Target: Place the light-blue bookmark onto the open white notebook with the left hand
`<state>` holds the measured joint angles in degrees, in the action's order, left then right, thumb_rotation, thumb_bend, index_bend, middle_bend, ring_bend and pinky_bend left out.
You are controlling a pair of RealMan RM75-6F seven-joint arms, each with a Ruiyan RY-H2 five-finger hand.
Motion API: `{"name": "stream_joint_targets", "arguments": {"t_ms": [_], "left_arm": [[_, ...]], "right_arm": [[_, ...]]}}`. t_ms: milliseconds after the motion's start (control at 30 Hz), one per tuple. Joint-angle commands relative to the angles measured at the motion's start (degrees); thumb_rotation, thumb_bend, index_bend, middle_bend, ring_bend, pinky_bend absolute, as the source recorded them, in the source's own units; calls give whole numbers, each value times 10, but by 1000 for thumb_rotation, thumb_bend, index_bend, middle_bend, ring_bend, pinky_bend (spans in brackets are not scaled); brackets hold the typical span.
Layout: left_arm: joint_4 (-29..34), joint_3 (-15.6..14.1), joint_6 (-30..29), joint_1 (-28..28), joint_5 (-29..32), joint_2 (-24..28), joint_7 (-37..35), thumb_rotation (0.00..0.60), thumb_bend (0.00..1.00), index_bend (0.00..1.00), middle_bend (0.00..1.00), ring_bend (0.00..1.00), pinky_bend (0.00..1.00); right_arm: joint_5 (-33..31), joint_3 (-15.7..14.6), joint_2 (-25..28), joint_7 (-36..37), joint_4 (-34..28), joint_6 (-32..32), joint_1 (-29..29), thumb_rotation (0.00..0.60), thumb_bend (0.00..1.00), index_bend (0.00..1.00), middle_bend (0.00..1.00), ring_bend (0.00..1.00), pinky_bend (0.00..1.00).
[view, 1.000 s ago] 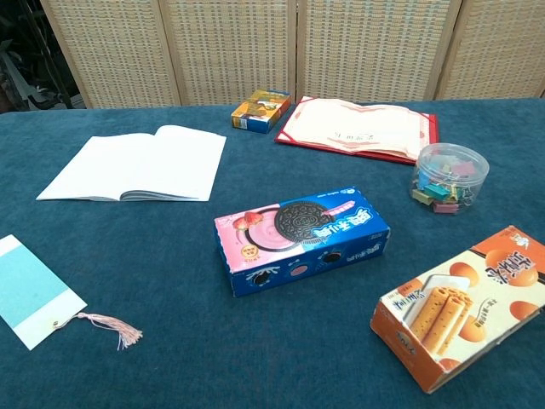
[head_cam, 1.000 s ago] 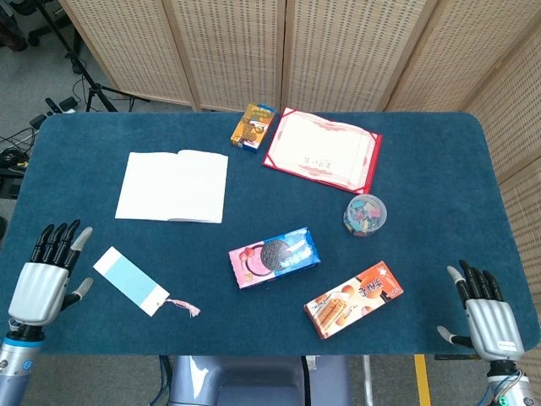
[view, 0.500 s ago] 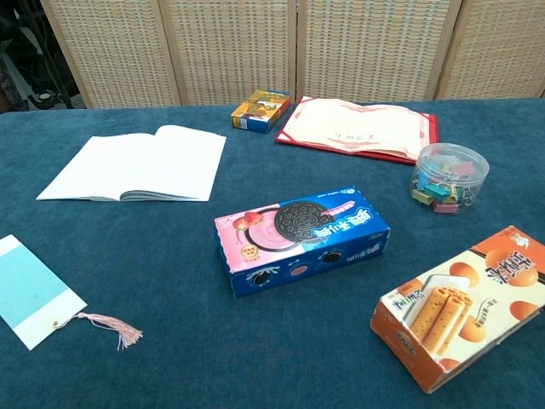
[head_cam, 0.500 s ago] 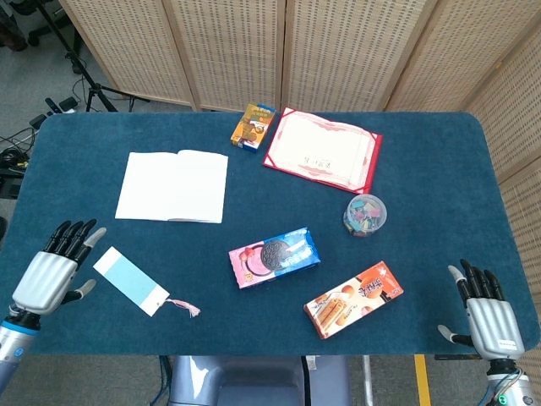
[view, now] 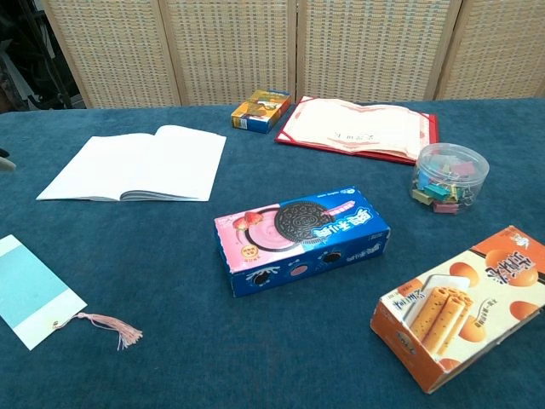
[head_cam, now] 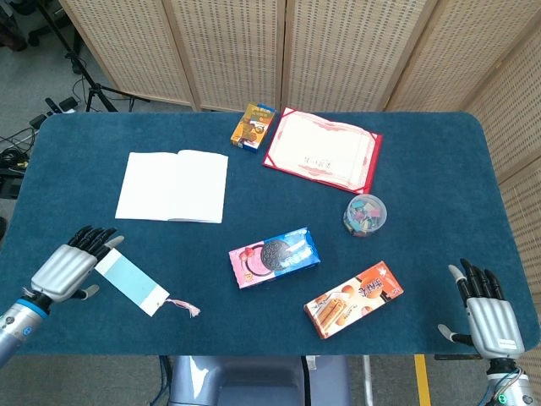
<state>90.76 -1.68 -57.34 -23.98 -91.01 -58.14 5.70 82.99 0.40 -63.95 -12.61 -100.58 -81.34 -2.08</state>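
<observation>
The light-blue bookmark (head_cam: 131, 281) (view: 31, 292) lies flat near the table's front left, white-edged, with a pink tassel (head_cam: 184, 307) (view: 109, 326) at its right end. The open white notebook (head_cam: 173, 186) (view: 136, 163) lies farther back, above the bookmark. My left hand (head_cam: 69, 268) hovers just left of the bookmark's far end, fingers spread, holding nothing; its fingertips reach the bookmark's corner. My right hand (head_cam: 488, 314) stays at the front right edge, fingers apart and empty. In the chest view only a fingertip sliver shows at the left edge.
An Oreo box (head_cam: 274, 257) lies mid-table and an orange wafer box (head_cam: 353, 299) front right. A clear tub of clips (head_cam: 364, 215), a red certificate folder (head_cam: 323, 149) and a small orange box (head_cam: 254, 126) sit toward the back.
My left hand has come down near the bookmark's far end, tilting over. The bookmark, notebook and right hand have not moved.
</observation>
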Motion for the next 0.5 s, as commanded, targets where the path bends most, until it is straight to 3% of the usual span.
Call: {"name": "stream_joint_targets", "arguments": {"t_ms": [33,200,500], "left_arm": [[-6,1,26,-14,18,-11,30,600,212,102,0,0,0],[-29,7,82,-40,59,-49,90,600,213,194,0,0,0],[-35,6,101,-53,96,-81,143,600,214,202,0,0,0]], "right_arm": [[0,0,0,1,1,0,0,600,105,2,0,0,0],[1,3,0,9,3,-3,0,600,105,2,0,0,0],[1,3,2,15,5,-3,0,600,105,2,0,0,0]]}}
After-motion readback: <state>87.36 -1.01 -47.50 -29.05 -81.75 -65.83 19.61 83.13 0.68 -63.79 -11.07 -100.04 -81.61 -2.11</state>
